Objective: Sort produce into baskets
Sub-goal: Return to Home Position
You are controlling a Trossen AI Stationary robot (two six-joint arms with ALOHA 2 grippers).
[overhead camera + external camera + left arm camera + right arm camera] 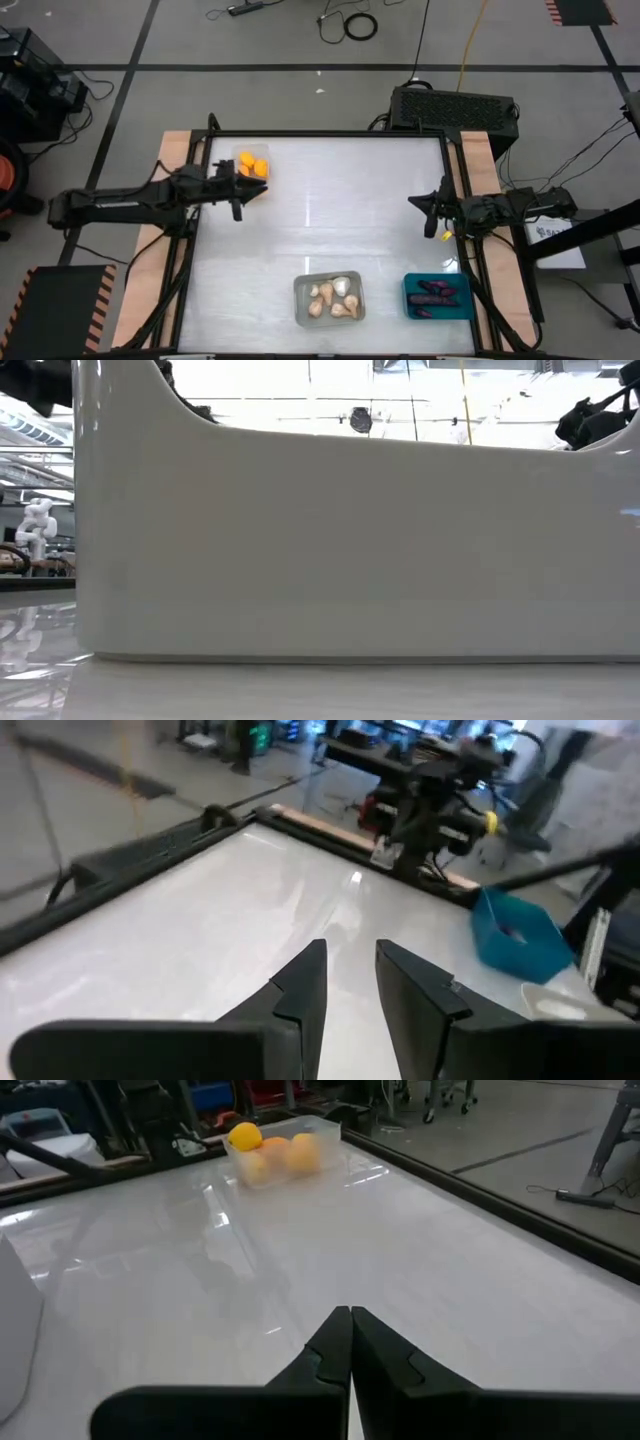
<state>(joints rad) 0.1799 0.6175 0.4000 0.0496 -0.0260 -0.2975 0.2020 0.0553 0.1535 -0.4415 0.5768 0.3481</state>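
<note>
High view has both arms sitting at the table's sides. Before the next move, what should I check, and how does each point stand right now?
1. Orange-yellow pieces all inside the clear bin: ok.
2. Garlic bulbs all inside the grey bin: ok.
3. Eggplants all inside the teal bin: ok.
4. No produce loose on the table, going by the high view: ok.
5. Left end effector, by the clear bin, open with nothing between its fingers: ok.
6. Right end effector, near the table's right edge, shut on nothing: ok.
</note>
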